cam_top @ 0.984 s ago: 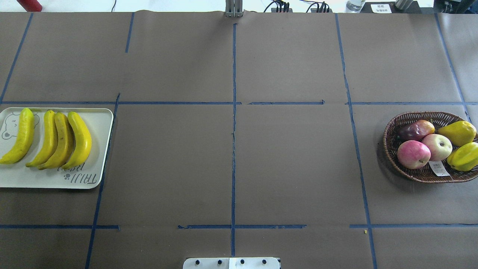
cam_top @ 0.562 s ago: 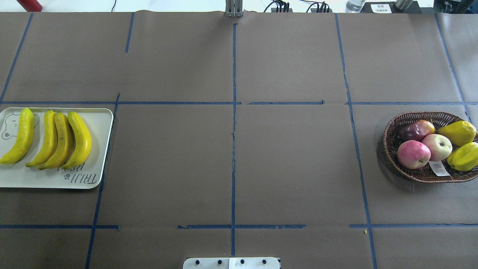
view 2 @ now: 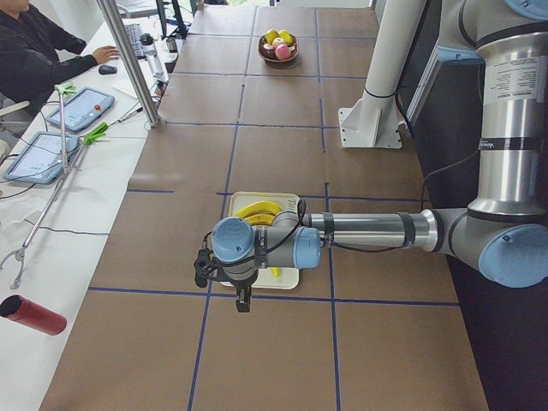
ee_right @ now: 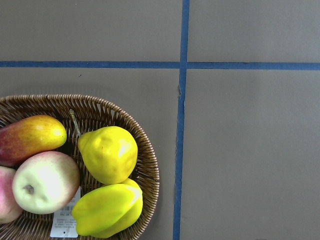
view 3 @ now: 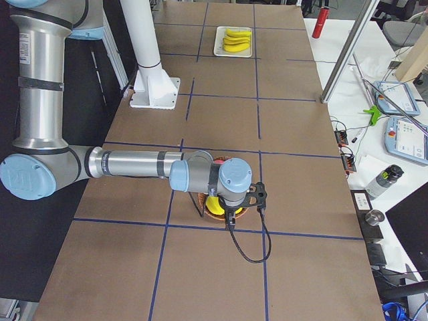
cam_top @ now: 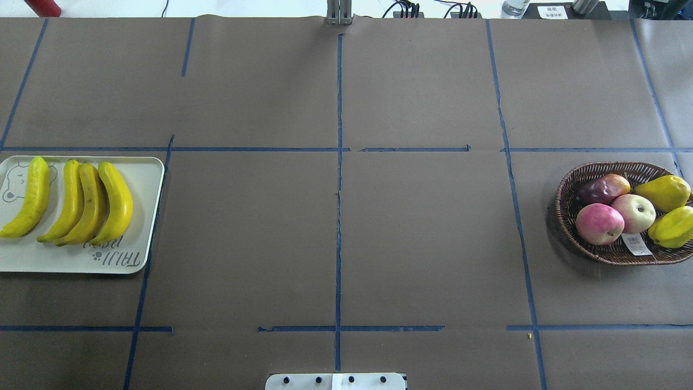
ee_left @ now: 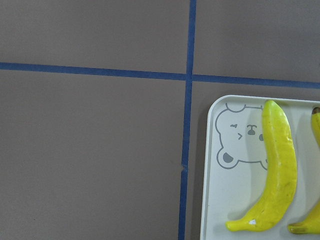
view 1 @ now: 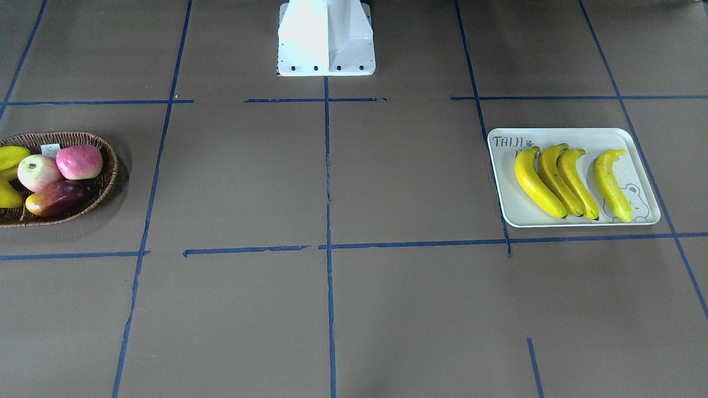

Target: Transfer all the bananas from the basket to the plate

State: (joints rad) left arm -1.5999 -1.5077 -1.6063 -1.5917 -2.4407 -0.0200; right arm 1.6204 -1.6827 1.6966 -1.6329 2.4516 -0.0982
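Four yellow bananas (cam_top: 70, 201) lie side by side on the off-white plate (cam_top: 147, 216) at the table's left; they also show in the front view (view 1: 556, 182). The brown wicker basket (cam_top: 590, 172) at the right holds no banana. My left gripper (view 2: 243, 301) hangs over the plate's outer edge; its wrist view shows one banana (ee_left: 277, 165) beside the bear drawing. My right gripper (view 3: 229, 221) hangs over the basket (ee_right: 145, 150). Both grippers show only in the side views, so I cannot tell whether they are open or shut.
The basket holds two pink apples (cam_top: 598, 223), a dark red mango (cam_top: 602, 188), a yellow pear (cam_top: 663, 193) and a yellow-green starfruit (cam_top: 671, 227). The white robot base (view 1: 326, 38) stands at the near middle edge. Blue tape lines grid the brown table cover.
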